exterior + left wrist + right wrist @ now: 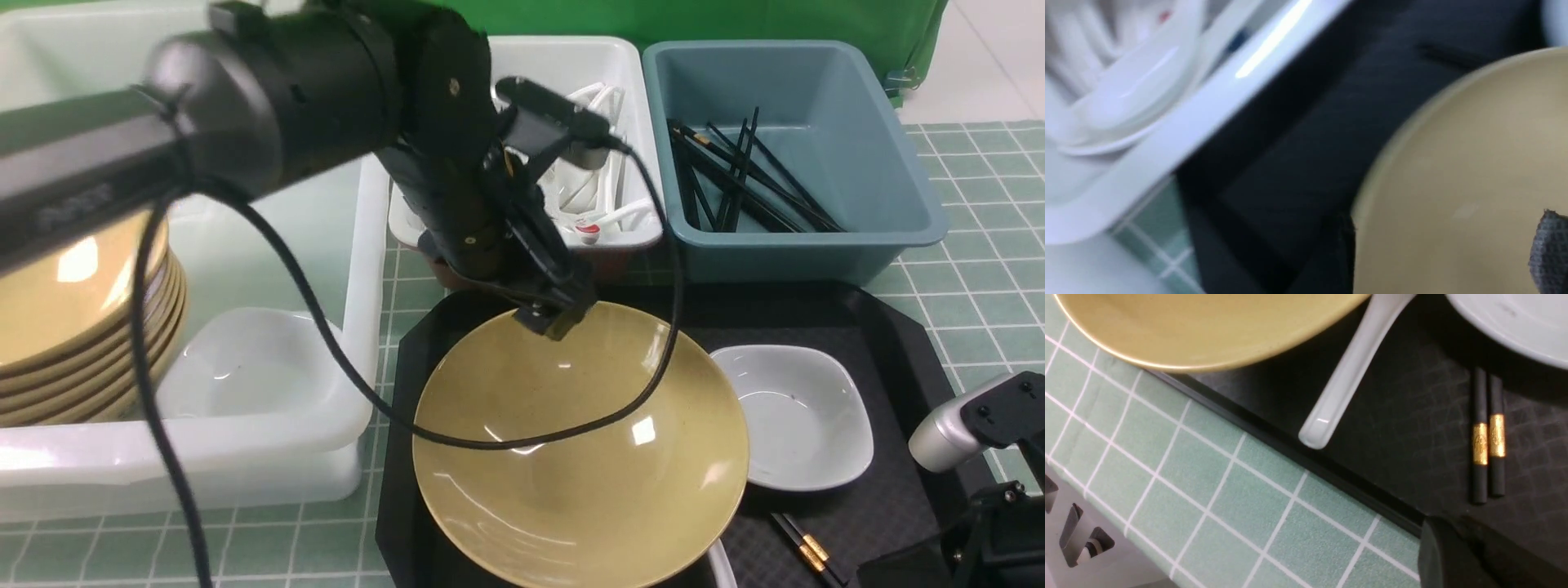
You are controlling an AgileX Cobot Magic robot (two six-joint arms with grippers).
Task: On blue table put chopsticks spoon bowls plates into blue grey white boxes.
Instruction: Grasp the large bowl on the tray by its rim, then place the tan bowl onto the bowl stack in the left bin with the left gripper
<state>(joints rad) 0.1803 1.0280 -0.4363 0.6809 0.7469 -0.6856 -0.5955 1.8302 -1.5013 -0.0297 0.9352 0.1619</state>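
Your blue-grey box (796, 147) holds black chopsticks (739, 175); your left gripper (1447, 245) is spread wide, your right gripper (1457, 539) closed.

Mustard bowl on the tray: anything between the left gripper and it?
Nothing visible blocks the left gripper from the mustard bowl. It is over the bowl's far part; only a black cable crosses the front camera's view of the bowl nearer the camera.
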